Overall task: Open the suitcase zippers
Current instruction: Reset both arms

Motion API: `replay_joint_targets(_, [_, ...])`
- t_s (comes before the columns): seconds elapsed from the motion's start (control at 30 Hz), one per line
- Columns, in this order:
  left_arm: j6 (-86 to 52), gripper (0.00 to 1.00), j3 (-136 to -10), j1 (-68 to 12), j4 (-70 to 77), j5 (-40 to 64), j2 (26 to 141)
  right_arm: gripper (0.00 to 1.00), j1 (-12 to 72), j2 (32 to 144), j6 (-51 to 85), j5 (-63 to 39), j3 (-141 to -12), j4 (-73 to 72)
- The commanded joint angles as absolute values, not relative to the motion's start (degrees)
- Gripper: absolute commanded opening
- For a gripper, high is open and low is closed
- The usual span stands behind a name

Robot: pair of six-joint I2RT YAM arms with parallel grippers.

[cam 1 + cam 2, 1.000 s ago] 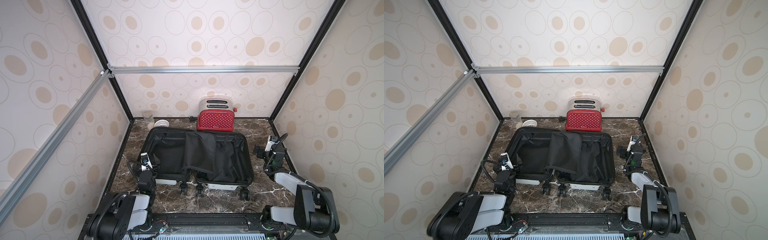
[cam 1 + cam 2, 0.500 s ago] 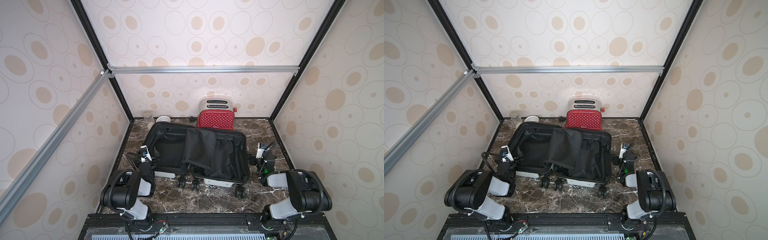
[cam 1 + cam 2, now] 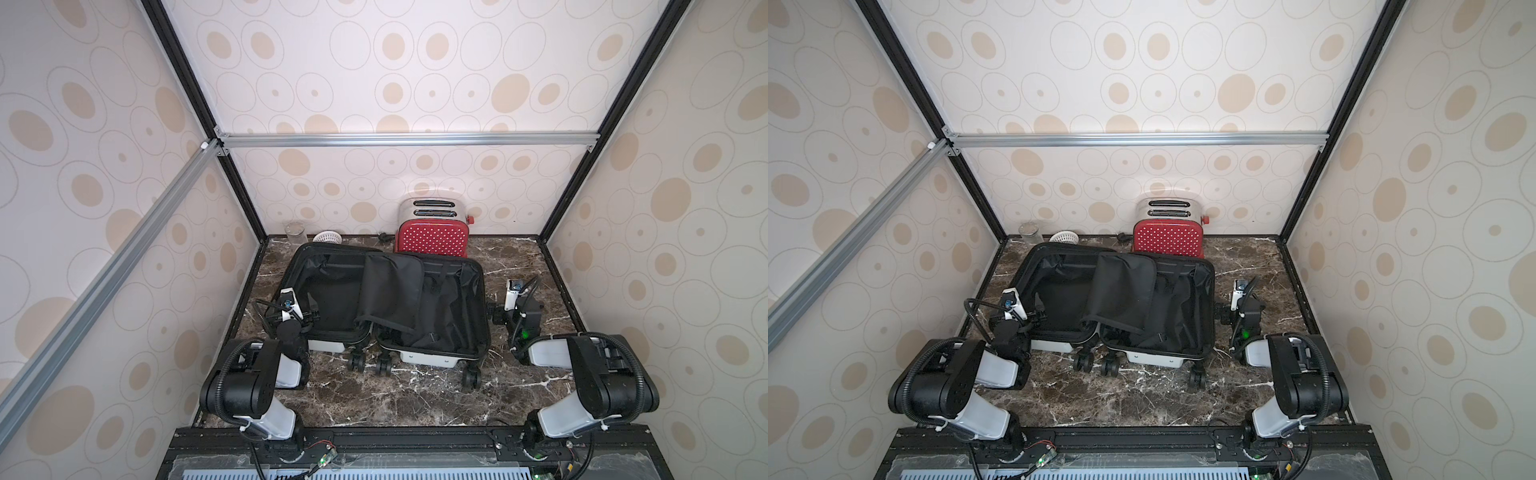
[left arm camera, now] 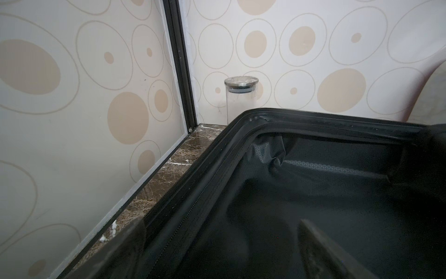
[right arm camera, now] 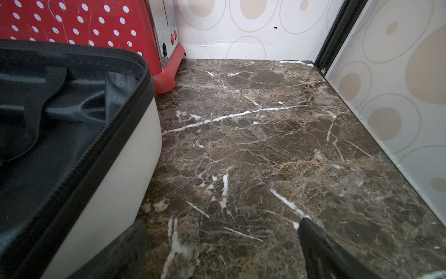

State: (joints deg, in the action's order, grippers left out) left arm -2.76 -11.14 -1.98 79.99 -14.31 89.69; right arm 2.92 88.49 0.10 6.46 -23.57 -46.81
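Where suitcase (image 3: 424, 358) lies open, red toaster (image 3: 432, 241) behind

Beside the right gripper (image 5: 218, 224), the suitcase (image 5: 115, 193) shell is smooth glossy white plastic; the tabletop (image 5: 265, 145) below is polished veined stone. Ahead of the left gripper (image 4: 219, 222), the lining (image 4: 313, 193) is matt black cloth, the zippers (image 4: 200, 193) woven tape.

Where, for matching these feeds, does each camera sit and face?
Top views: high above the base, looking down and forward on the open suitcase and toaster; both arms show, left gripper and right gripper open.
Left wrist: at the suitcase's left rim, facing the jar in the back corner; fingertips show.
Right wrist: beside the suitcase's right wall, facing the table and toaster; its fingertips show.
Shared: suitcase in all.
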Motion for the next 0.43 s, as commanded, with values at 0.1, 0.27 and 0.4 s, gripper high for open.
replay_joint_targets(0.1, [-2.72, 0.98, -12.13, -2.28, 78.57, -13.25, 90.09, 1.00, 2.99, 88.17, -0.52, 6.61, -24.34, -45.35])
replay_joint_targets(0.27, [-2.72, 0.98, -12.30, -2.26, 78.23, -13.25, 90.16, 1.00, 3.01, 88.24, -0.53, 6.68, -24.35, -45.58])
replay_joint_targets(0.4, [-2.72, 0.98, -12.22, -2.27, 78.40, -13.27, 90.09, 1.00, 3.01, 88.25, -0.53, 6.66, -24.35, -45.58])
